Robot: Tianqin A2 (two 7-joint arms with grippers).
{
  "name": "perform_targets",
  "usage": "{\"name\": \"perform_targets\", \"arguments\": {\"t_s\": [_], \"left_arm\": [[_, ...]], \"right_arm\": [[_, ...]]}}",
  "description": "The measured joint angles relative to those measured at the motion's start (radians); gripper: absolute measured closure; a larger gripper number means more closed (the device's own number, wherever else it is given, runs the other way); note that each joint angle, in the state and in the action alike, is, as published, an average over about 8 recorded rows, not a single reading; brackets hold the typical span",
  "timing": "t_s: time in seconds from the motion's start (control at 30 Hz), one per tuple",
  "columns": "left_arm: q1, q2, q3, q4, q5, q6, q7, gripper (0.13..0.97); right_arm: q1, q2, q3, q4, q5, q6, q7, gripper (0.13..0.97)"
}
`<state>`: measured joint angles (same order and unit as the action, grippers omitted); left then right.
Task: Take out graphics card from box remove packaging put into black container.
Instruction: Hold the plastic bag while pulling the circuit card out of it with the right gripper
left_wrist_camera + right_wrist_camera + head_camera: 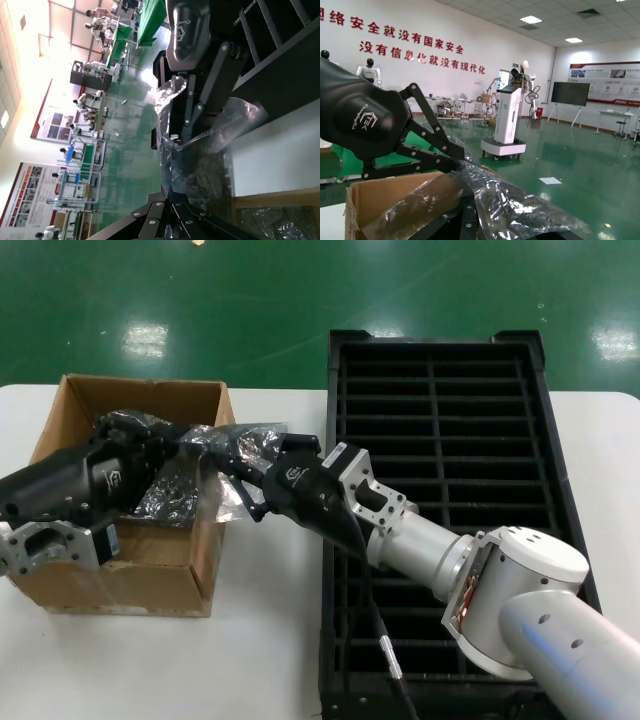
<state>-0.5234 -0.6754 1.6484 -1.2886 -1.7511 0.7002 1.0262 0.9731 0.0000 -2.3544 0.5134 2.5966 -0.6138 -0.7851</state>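
- Fingers of both arms meet over the box (120,570), near the table's (270,650) left edge: my left gripper (178,445) pinches and my right gripper (232,485) is closing on the packaging (195,480), which hangs stretched between them above the box's right wall.
- From the right wrist view, the left gripper (455,162) has its fingers (447,162) pressed together on the film's end, and the packaging (485,200) runs from there back toward my right hand.
- From the left wrist view, the right gripper (187,132) is closing on the opposite end of the crinkled packaging (200,165).
- I judge the bag's long axis runs roughly left-right between the two grips, so pulling apart should open or strip it.
- I can't make out the graphics card through the dark glossy film; I assume it sits inside the bag.
- Black container (560,500) lies to the right of the grips, with the right arm stretched across its near left part, so the right arm is nearer for the drop-off.
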Motion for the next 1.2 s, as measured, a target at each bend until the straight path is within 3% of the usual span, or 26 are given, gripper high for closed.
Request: {"name": "perform_targets", "arguments": {"t_s": [0.13, 0.53, 0.87, 1.2], "left_arm": [[-0.002, -0.001, 0.002, 0.008, 0.005, -0.003, 0.005, 0.957], [-0.007, -0.003, 0.003, 0.03, 0.016, -0.017, 0.014, 0.957], [-0.006, -0.001, 0.006, 0.014, 0.016, -0.02, -0.005, 0.957], [-0.009, 0.0, 0.015, 0.01, 0.02, -0.017, -0.007, 0.957]], "right_arm": [[0.006, 0.0, -0.004, -0.006, 0.013, -0.002, -0.009, 0.876], [-0.01, 0.0, 0.094, 0.006, -0.098, -0.019, 0.025, 0.912], [-0.001, 0.0, 0.075, -0.017, -0.095, -0.024, 0.039, 0.912], [0.012, 0.0, 0.058, -0.036, -0.066, -0.031, 0.028, 0.841]]}}
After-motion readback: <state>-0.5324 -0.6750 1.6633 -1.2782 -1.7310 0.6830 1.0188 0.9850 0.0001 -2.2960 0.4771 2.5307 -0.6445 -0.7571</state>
